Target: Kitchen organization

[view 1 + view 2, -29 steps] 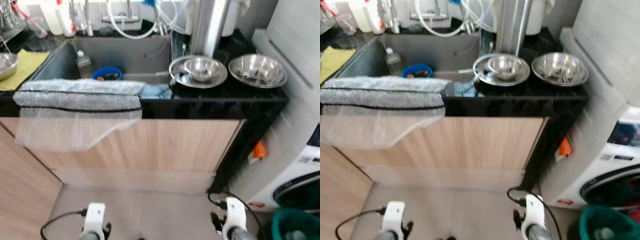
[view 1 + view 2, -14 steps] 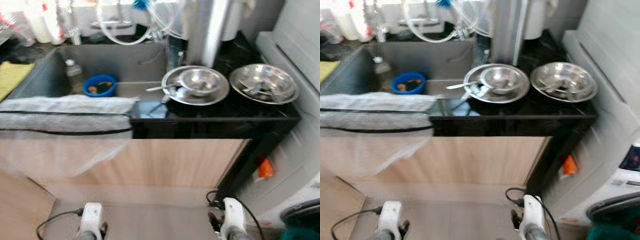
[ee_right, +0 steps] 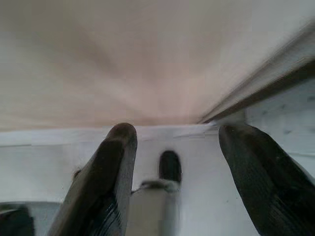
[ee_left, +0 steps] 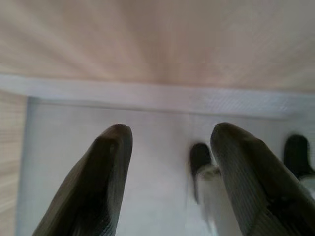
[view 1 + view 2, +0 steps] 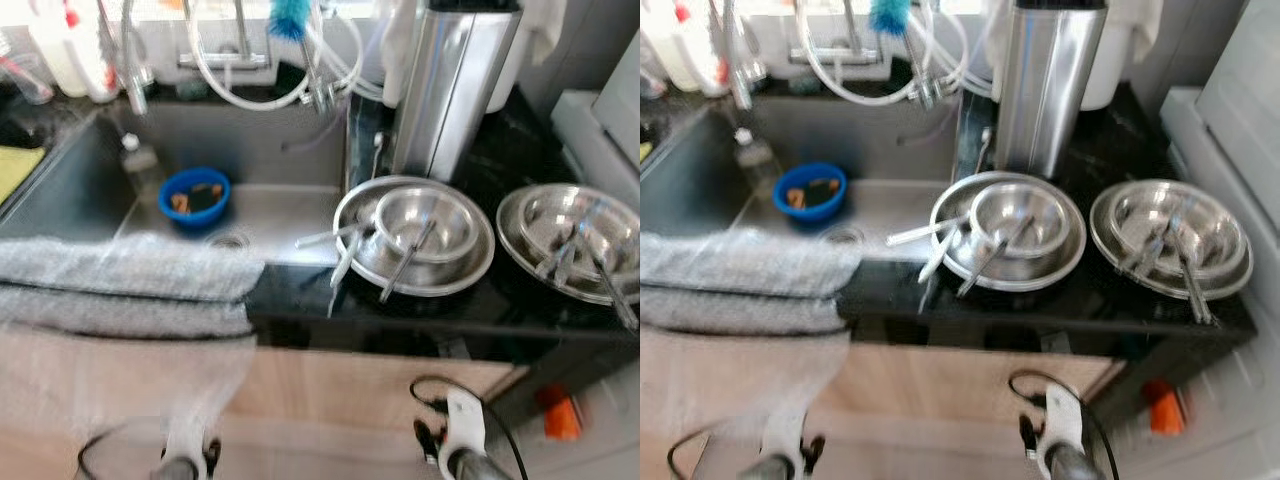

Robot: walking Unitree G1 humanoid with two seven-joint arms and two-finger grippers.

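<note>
Tabletop point(image 5: 480, 310): black and glossy, set beside a grey sink point(image 5: 260, 140).
Steel plate with bowl point(image 5: 414, 236): on the tabletop just right of the sink; a steel bowl sits inside a wide plate, with utensils lying across both and poking out over the sink edge.
Second steel dish point(image 5: 572, 240): further right on the tabletop, apart from the first, with several utensils lying in it.
Steel canister point(image 5: 452, 88): tall, upright, behind the plate with bowl.
Blue bowl point(image 5: 194, 196): in the sink basin, near the drain, with something orange in it.
Grey towel point(image 5: 120, 285): draped over the front edge of the sink, hanging down the cabinet front.
Writing: none legible; the frames are blurred.
Left gripper point(image 4: 165, 162): hangs low before the pale wood cabinet, jaws spread apart, holding nothing.
Right gripper point(image 3: 177, 162): hangs low likewise, jaws spread, holding nothing.
</note>
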